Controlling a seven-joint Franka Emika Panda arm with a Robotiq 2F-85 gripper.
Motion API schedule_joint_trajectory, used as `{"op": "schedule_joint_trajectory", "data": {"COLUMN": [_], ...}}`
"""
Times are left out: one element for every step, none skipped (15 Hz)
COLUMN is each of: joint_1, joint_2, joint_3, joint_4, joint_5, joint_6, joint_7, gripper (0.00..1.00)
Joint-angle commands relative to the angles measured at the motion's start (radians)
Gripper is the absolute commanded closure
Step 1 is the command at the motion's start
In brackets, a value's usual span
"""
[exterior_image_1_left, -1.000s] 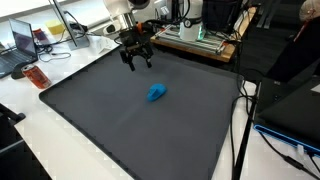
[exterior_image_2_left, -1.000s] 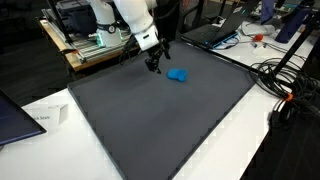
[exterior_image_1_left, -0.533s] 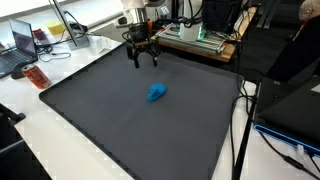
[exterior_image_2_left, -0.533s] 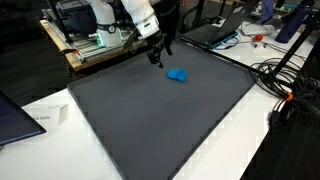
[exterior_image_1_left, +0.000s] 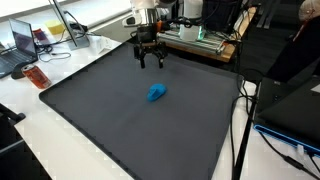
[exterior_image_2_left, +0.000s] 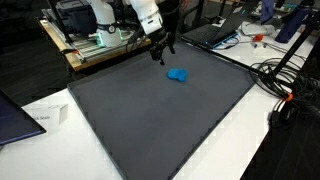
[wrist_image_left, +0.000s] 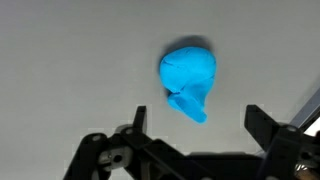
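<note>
Blue lump (exterior_image_1_left: 156, 93) well inside mat (exterior_image_1_left: 90, 130) edges.

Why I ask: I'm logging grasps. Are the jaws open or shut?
Open. In the wrist view the jaws stand wide apart, gripping nothing; the blue object lies on the grey mat, clear of them.

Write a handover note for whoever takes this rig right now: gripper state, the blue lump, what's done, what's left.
Gripper: open and empty, raised over the far edge of the dark mat.
Blue lump: lies alone near the middle of the mat, clear of the fingers. In the wrist view it sits centred between them.
Done: nothing gripped.
Left: the lump is untouched on the mat.
</note>
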Motion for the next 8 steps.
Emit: {"op": "schedule_joint_trajectory", "data": {"joint_1": [0.032,0.042,0.052,0.062,0.075,0.09,0.103,0.119], "joint_2": [-0.025,-0.024,-0.023,-0.021,-0.017,-0.013,-0.012,-0.01], "joint_3": [-0.008,-0.01,-0.013,-0.017,-0.022,-0.031,-0.039,-0.051], "joint_4": [-0.023,-0.021,-0.019,-0.017,-0.017,-0.016,-0.014,-0.015], "joint_5": [-0.052,-0.074,-0.097,-0.127,-0.165,-0.213,-0.255,-0.305], "joint_6": [0.0,0.0,0.001,0.0,0.006,0.012,0.016,0.024], "joint_7": [0.146,0.189,0.237,0.293,0.352,0.423,0.489,0.564], "gripper": [0.0,0.0,0.0,0.0,0.0,0.0,0.0,0.0]}}
